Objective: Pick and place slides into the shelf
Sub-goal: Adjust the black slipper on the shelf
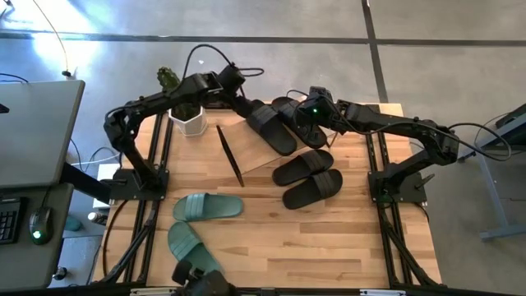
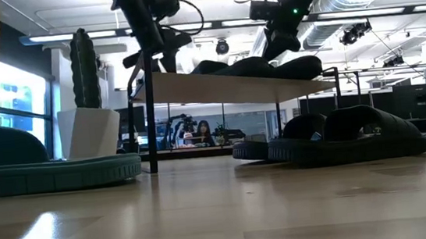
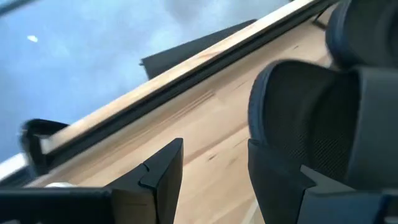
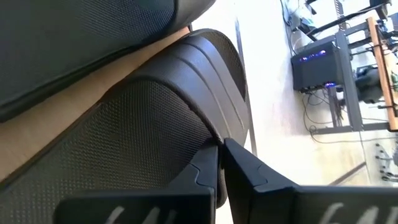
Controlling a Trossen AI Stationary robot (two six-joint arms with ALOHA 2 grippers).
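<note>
A small wooden shelf (image 1: 246,144) on a black wire frame stands toward the far middle of a wooden table (image 1: 312,238), and everything here is placed in relation to it. Two black slides already lie on top of the shelf: one (image 1: 269,127) near its centre and another (image 1: 297,122) beside it toward the right arm. The left gripper (image 1: 246,105) is at the shelf's far edge, its fingers partly open, with one finger against the strap of the central black slide, so it seems to be setting down or adjusting that slide rather than carrying it. The right gripper (image 1: 316,115) rests at the other black slide on the shelf with its fingers pressed together, apparently pinching the edge of that slide's strap. Just in front of the shelf, on the table, two more black slides (image 1: 308,177) lie side by side. Two green slides (image 1: 207,206) lie farther forward and to the left of the shelf. A white pot with a cactus (image 1: 187,115) sits beside the shelf's left end. By this reckoning two of six slides are shelved and four remain.
</note>
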